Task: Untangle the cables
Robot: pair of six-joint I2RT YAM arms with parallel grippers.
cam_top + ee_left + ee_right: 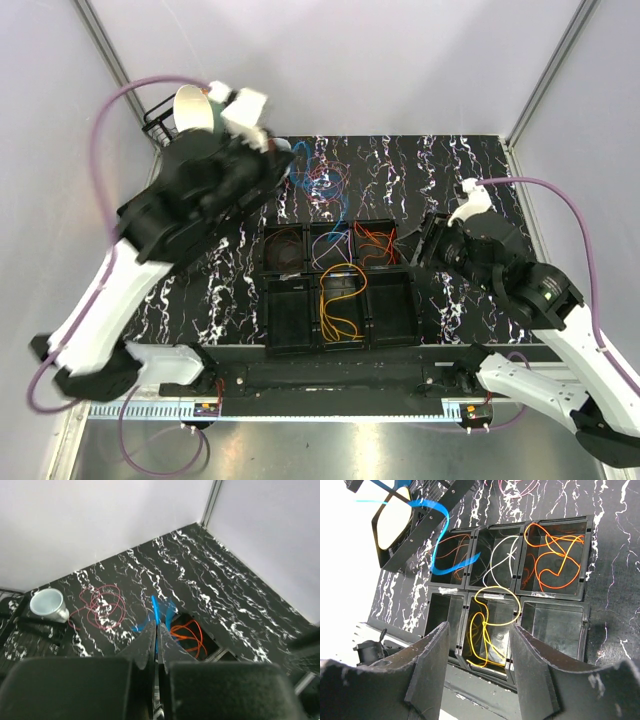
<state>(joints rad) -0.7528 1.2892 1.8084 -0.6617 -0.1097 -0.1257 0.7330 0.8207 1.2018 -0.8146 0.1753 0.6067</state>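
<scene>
The left gripper (156,628), fingers pressed together, pinches a blue cable (155,611) that runs out from its tips toward twelve o'clock, above the table (225,570). A red cable (102,607) lies looped on the table at ten o'clock, with a cup (47,605) just beyond it. The right gripper (480,665) hangs half open and empty over the bins (555,627). A yellow cable (482,627) sits at its twelve o'clock in the near middle bin, and an orange cable (552,555) lies in the far bin at one o'clock.

Robot lab cell: plain white walls (350,60), aluminium frame posts (108,50), marbled black tabletop (450,170).
</scene>
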